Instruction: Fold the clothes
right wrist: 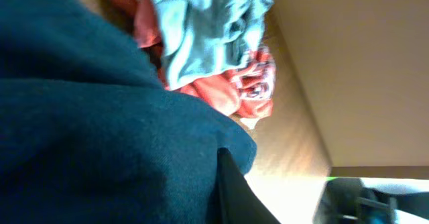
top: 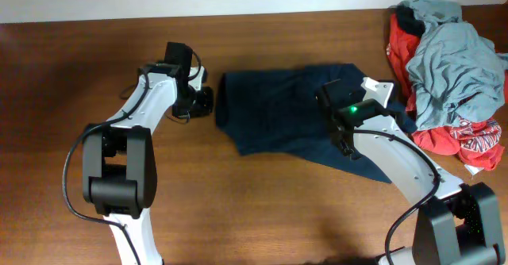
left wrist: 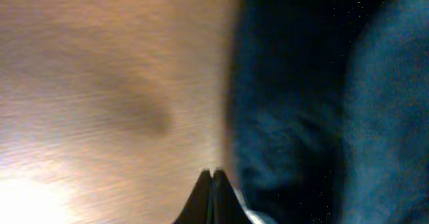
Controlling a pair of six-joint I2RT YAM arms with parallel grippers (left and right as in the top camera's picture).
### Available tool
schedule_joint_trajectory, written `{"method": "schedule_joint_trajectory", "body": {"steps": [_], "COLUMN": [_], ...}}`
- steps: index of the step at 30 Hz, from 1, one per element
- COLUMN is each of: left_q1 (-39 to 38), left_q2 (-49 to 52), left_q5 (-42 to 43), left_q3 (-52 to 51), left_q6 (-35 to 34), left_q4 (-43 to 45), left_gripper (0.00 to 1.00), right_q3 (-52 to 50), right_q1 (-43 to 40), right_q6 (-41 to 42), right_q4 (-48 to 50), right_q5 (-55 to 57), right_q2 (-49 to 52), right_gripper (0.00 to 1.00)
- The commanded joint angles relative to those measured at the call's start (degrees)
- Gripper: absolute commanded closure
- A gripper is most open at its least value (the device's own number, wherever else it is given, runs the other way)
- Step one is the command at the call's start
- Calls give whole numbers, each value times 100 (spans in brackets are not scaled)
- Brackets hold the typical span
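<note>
Currently, the left gripper sits left of centre in the overhead frame, on the wooden table, just beside the left edge of the navy garment. In the left wrist view its fingertips are pressed together at bottom centre, at the border between wood and the navy garment. Whether cloth is pinched between them cannot be told.

The navy garment lies spread at the centre of the table. The right gripper is over its right portion. In the right wrist view one dark finger shows at bottom centre, with navy cloth against it. The fingers are together.

A pile of clothes, grey-blue over red, occupies the upper right of the overhead frame.
</note>
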Motion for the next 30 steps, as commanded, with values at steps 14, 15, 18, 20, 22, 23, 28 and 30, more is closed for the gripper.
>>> {"method": "schedule_joint_trajectory", "body": {"steps": [14,15,18,20,22,23,28,30], "left_q1": [-424,-507,-728,-876,-979,-1003,-929,-914], "left_q2": [-437,-437,-435,-435,-435,-435,-435,-435], "left_q5": [1578,1547,1539,1338,706,407,94,181], "left_q3": [234,203,166,166,164,164,164,164], "left_q6": [1386,1373,1353,1283,994,852,363,291], "left_q4": [-1010,-1005,-1019,-1106,-1263,-1351,-1746,-1893], "left_gripper": [99,99,98,98,95,93,63,50], "right_q3": [-31,-31,-31,-31,-31,-31,-31,-31], "right_q1": [-44,-42,-44,-50,-109,-153,-505,-629], "right_q6": [-428,-428,-431,-566,-579,-579,-800,-837], "right_q4": [413,417,457,505,520,522,544,544], "right_q5": [-1016,-1016,-1021,-1130,-1263,-1346,-1777,-1871], "right_q2": [-44,-44,-44,-44,-44,-44,-44,-44], "right_gripper": [96,96,96,96,96,96,96,96]}}
